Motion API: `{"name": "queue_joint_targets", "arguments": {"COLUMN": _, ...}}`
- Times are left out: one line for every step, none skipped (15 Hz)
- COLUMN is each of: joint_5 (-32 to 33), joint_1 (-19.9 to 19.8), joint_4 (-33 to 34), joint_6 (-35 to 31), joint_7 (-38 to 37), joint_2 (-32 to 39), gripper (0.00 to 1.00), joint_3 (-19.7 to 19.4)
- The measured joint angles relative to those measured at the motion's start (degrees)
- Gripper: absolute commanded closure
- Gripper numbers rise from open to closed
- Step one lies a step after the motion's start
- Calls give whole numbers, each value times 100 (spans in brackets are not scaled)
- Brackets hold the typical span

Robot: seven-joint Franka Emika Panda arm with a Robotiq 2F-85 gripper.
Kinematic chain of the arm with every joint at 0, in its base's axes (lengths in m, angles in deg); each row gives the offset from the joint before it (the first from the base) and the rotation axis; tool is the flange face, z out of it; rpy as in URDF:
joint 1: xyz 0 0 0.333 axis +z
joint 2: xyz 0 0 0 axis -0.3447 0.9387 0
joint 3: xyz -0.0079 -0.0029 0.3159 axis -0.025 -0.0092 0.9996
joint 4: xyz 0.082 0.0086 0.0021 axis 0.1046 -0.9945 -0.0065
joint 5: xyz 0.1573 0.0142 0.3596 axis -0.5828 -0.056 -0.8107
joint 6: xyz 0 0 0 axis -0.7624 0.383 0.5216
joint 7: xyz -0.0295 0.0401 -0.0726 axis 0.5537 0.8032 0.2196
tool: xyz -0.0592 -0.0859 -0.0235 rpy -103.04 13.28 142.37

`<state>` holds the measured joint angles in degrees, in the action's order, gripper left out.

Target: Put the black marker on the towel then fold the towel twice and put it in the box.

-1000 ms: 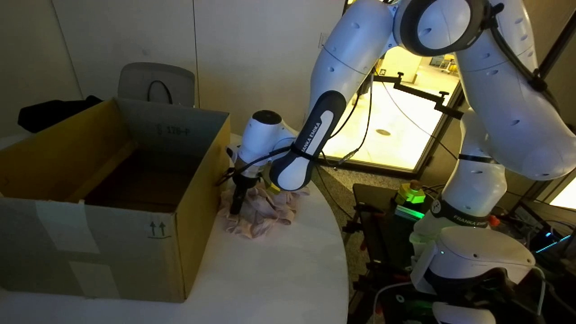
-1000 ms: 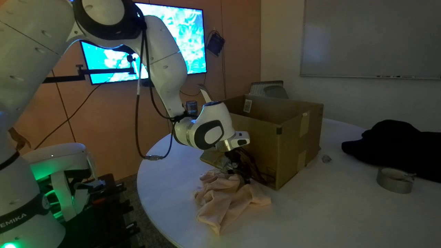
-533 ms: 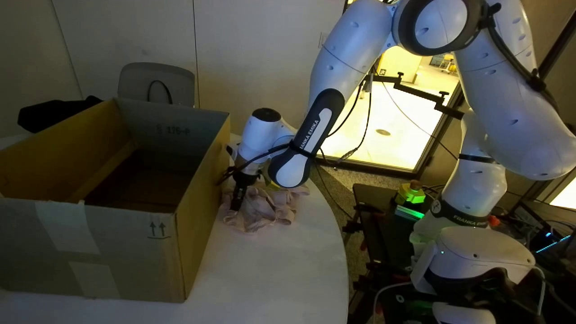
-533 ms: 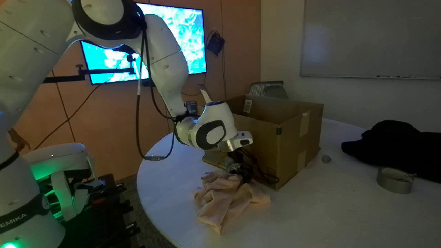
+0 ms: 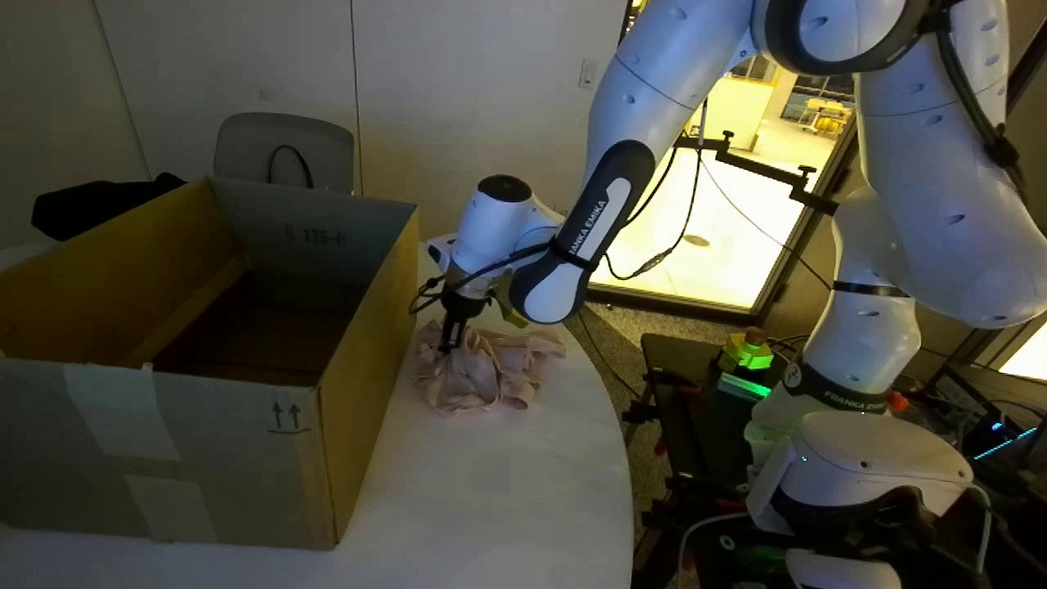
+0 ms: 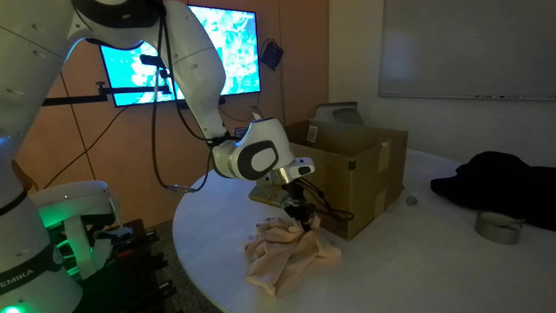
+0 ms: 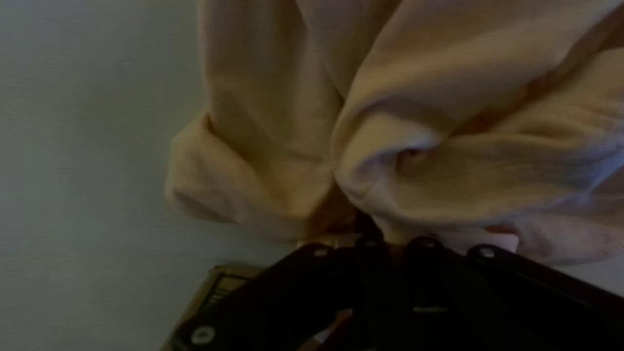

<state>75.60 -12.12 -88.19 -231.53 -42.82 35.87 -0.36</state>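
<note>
Towel (image 6: 284, 256) crumpled on white table (image 6: 399, 265), jaws closed on its fabric, cardboard box (image 6: 365, 182) just beside

The gripper (image 6: 306, 226) pinches the crumpled towel (image 6: 282, 257) on the table (image 6: 404, 269), just beside the open box (image 6: 339, 174); a roll (image 6: 496, 230) lies by a black bundle (image 6: 495, 184), and a screen (image 6: 239, 48) glows behind

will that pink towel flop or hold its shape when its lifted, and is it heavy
The towel will probably flop, since it lies in soft, loose wrinkles. Most of it should droop below the gripper, because only a bunched part looks pinched and the rest spreads over the table. Likely light too, as its edges look thin.
</note>
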Motion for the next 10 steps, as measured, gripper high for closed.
{"name": "queue_joint_targets", "arguments": {"joint_5": 39, "joint_1": 184, "joint_4": -167, "joint_6": 0, "joint_7": -18, "joint_2": -145, "gripper": 98, "joint_3": -200}}
{"name": "queue_joint_targets", "arguments": {"joint_5": 107, "joint_1": 374, "joint_4": -332, "joint_6": 0, "joint_7": -59, "joint_2": -294, "gripper": 98, "joint_3": -405}}
{"name": "queue_joint_targets", "arguments": {"joint_5": 182, "joint_1": 554, "joint_4": -486, "joint_6": 1, "joint_7": -110, "joint_2": -435, "gripper": 98, "joint_3": -601}}
{"name": "queue_joint_targets", "arguments": {"joint_5": 267, "joint_1": 743, "joint_4": -637, "joint_6": 1, "joint_7": -172, "joint_2": -574, "gripper": 98, "joint_3": -804}}
{"name": "queue_joint_targets", "arguments": {"joint_5": 380, "joint_1": 926, "joint_4": -773, "joint_6": 1, "joint_7": -251, "joint_2": -698, "gripper": 98, "joint_3": -1003}}
{"name": "queue_joint_targets", "arguments": {"joint_5": 499, "joint_1": 1112, "joint_4": -908, "joint_6": 2, "joint_7": -334, "joint_2": -820, "gripper": 98, "joint_3": -1209}}
{"name": "queue_joint_targets", "arguments": {"joint_5": 635, "joint_1": 1298, "joint_4": -1042, "joint_6": 7, "joint_7": -425, "joint_2": -940, "gripper": 98, "joint_3": -1412}}
{"name": "queue_joint_targets", "arguments": {"joint_5": 764, "joint_1": 1458, "joint_4": -1171, "joint_6": 21, "joint_7": -494, "joint_2": -1052, "gripper": 98, "joint_3": -1583}}
{"name": "queue_joint_targets", "arguments": {"joint_5": 901, "joint_1": 1590, "joint_4": -1301, "joint_6": 44, "joint_7": -551, "joint_2": -1157, "gripper": 98, "joint_3": -1720}}
{"name": "queue_joint_targets", "arguments": {"joint_5": 1008, "joint_1": 1738, "joint_4": -1431, "joint_6": 83, "joint_7": -588, "joint_2": -1248, "gripper": 98, "joint_3": -1866}}
